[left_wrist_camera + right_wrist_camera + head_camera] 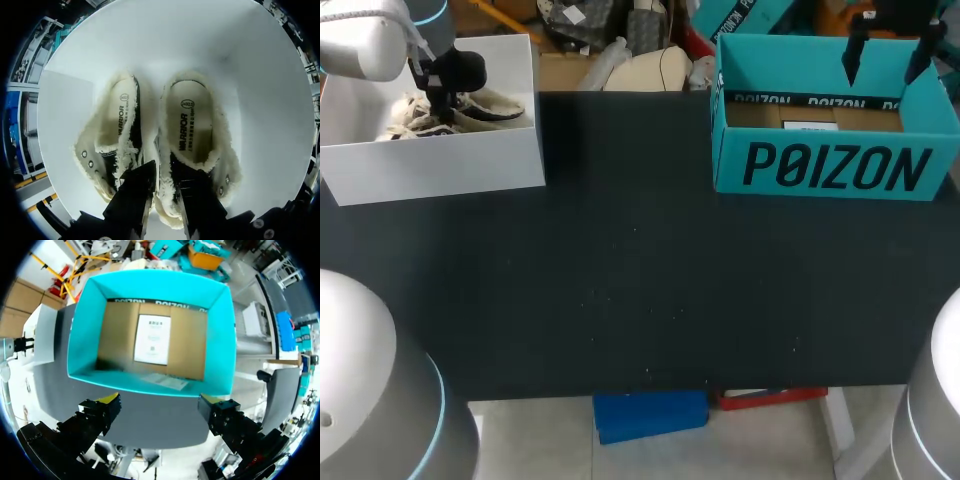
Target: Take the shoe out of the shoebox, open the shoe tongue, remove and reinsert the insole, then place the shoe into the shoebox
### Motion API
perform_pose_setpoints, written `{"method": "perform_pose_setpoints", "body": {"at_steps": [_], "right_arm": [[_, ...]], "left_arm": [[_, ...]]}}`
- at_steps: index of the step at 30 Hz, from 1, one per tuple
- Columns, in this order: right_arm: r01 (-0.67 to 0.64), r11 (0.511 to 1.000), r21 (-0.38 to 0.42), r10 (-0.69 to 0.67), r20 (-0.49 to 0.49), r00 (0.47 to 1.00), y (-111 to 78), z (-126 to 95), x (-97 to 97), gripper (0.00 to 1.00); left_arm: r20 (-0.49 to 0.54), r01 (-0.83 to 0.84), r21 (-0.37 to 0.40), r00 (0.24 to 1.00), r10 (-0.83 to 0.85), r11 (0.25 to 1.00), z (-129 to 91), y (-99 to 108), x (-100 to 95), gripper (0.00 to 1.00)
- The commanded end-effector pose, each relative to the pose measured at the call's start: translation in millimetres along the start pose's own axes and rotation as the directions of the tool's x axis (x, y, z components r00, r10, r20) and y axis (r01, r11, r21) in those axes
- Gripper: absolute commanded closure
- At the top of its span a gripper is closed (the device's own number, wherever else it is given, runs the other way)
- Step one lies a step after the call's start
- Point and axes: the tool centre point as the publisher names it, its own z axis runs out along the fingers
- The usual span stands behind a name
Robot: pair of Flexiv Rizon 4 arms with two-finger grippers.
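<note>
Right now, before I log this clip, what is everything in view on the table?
white box: one, white, table's far left
shoes: two, cream fleece and black, side by side in the white box
teal box: one, teal, table's far right, no shoe inside
label: one, white, on the teal box's floor
table: one, black, under both boxes
left gripper: one, black, down at the shoes
right gripper: one, yellow-tipped, open above the teal box

head: high, from behind, facing down on whole black table (640, 280) | left wrist: very near, straight down into white box (200, 45), pair of fleece-lined shoes (187, 130) under left gripper (162, 172) | right wrist: farther off, down into teal shoebox (227, 340) ahead of right gripper (160, 400) | shared with head: both boxes
</note>
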Motion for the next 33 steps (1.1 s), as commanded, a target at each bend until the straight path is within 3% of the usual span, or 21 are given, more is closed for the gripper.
{"method": "perform_pose_setpoints", "body": {"at_steps": [1,13,29,31,32,33], "right_arm": [[0.000,1.000,0.002,0.000,0.001,1.000,0.6,-0.5,0.3,0.00],[0.000,1.000,0.002,0.000,0.001,1.000,0.6,-0.5,0.3,0.00],[0.000,1.000,0.002,0.000,0.001,1.000,0.6,-0.5,0.3,0.00],[0.000,1.000,0.002,0.000,0.001,1.000,0.6,-0.5,0.3,0.00],[0.000,1.000,0.002,0.000,0.001,1.000,0.6,-0.5,0.3,0.00],[0.000,1.000,0.002,0.000,0.001,1.000,0.6,-0.5,0.3,0.00]], "left_arm": [[-0.006,-0.003,0.002,1.000,0.003,1.000,13.0,-0.9,-5.9,0.84],[-0.034,-0.006,0.000,0.999,0.006,1.000,27.2,0.6,0.3,0.87],[-0.065,-0.005,-0.005,0.998,0.004,1.000,43.7,-1.1,7.3,0.83],[-0.066,-0.004,-0.006,0.998,0.004,1.000,44.0,-1.3,7.5,0.88],[-0.067,-0.004,-0.007,0.998,0.003,1.000,43.9,-1.3,7.6,0.98],[-0.066,-0.003,-0.007,0.998,0.003,1.000,42.2,-1.1,7.9,1.00]]}}
